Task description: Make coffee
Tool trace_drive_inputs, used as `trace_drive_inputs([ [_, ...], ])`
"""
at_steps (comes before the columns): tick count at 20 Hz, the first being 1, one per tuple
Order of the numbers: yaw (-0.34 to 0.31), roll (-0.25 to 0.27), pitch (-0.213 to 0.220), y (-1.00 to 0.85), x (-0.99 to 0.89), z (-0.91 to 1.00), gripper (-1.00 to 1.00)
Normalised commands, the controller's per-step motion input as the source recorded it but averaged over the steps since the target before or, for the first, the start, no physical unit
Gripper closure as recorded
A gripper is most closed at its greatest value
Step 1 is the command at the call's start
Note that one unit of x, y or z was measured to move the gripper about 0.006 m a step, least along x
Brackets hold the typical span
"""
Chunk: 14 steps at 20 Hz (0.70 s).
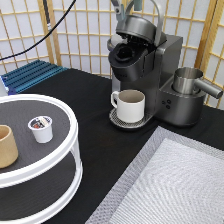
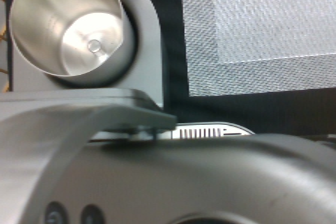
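Note:
The coffee pod (image 1: pixel 41 128), small and white with a dark printed top, stands upright on the top tier of a white round turntable (image 1: pixel 65 152) at the exterior view's left. The grey coffee machine (image 1: pixel 150 70) stands at the top middle with its lid (image 1: pixel 137 27) raised and its dark pod chamber (image 1: pixel 125 52) showing. A white handled mug (image 1: pixel 129 105) sits on its drip tray. Only a small part of my gripper (image 1: pixel 117 5) shows at the top edge, just above the lid handle and far from the pod. The wrist view looks down on the machine's lid (image 2: pixel 187 185).
A tan handleless cup (image 1: pixel 6 146) stands on the turntable left of the pod. A steel jug (image 1: pixel 187 80) sits on the machine's right side and also shows in the wrist view (image 2: pixel 71 37). A grey woven mat (image 1: pixel 170 185) lies at the bottom right. A blue rack (image 1: pixel 30 72) is at the back left.

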Motion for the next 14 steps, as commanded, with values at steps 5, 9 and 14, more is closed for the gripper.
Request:
trace_drive_inputs([
  [5,0.033,-0.15,0.22,0.58,0.58,0.47,-1.0],
  [9,0.015,-0.139,0.229,0.47,0.68,0.42,-1.0],
  [14,0.0,-0.083,0.175,0.2,0.36,0.61,-1.0],
])
